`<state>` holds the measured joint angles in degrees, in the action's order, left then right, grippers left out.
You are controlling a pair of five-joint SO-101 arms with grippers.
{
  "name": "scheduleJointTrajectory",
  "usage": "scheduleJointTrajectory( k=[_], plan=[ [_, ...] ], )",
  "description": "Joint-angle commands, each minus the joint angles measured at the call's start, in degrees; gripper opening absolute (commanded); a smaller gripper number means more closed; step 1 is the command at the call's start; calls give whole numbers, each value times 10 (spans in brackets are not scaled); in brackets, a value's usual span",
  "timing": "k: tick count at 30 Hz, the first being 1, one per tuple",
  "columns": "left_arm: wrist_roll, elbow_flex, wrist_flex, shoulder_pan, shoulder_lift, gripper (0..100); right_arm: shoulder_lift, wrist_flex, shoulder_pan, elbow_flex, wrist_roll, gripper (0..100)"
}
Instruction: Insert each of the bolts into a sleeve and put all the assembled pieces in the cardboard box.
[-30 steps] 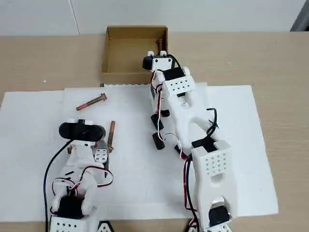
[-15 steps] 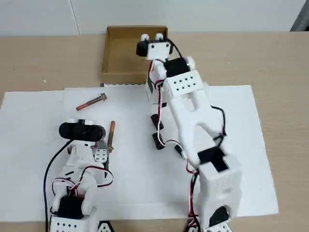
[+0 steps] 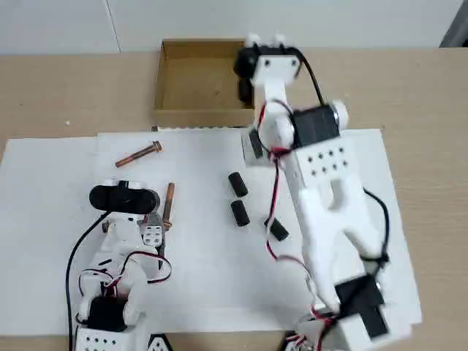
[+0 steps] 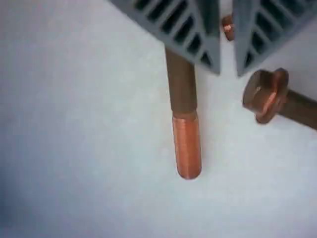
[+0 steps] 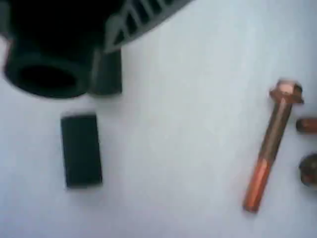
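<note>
Bolt lies beneath the nearly closed jaws of the left gripper, far from the cardboard box, awaiting a sleeve.

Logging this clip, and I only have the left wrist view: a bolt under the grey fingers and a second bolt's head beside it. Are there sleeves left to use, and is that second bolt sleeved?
Observer: The high view has three sleeves lying loose on the white paper. The second bolt lies bare on the same paper, well apart from them.
Operator: Where is the other arm?
Observer: It is stretched out across the paper, with the right gripper in front of the cardboard box.
</note>
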<state>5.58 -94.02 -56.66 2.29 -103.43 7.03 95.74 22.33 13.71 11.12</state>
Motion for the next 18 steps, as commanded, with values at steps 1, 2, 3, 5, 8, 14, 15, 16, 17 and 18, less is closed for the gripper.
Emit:
scheduleJointTrajectory(
  k=[1,2,3,5,8,14,15,16,17,18],
  plan=[
    [-4,56,-15,7,-3,11,90,-4,-10,-104,22,3],
    [-10,69,-21,8,-3,11,108,-11,-18,-137,28,3],
    [-18,82,-28,11,-2,11,125,-20,-27,-169,31,3],
    [-26,108,-44,20,-2,11,162,-38,-49,-231,31,3],
    [-28,141,-69,23,7,11,218,-79,-72,-323,29,3],
    [-28,229,-71,21,142,11,316,-147,-79,-467,28,3],
    [-28,252,-67,19,174,11,330,-156,-79,-484,28,3],
    [-28,276,-62,18,211,11,342,-163,-79,-498,28,3],
    [-28,300,-60,18,249,11,354,-169,-79,-511,28,3],
    [-28,326,-60,18,287,11,364,-175,-79,-522,28,3]
  ],
)
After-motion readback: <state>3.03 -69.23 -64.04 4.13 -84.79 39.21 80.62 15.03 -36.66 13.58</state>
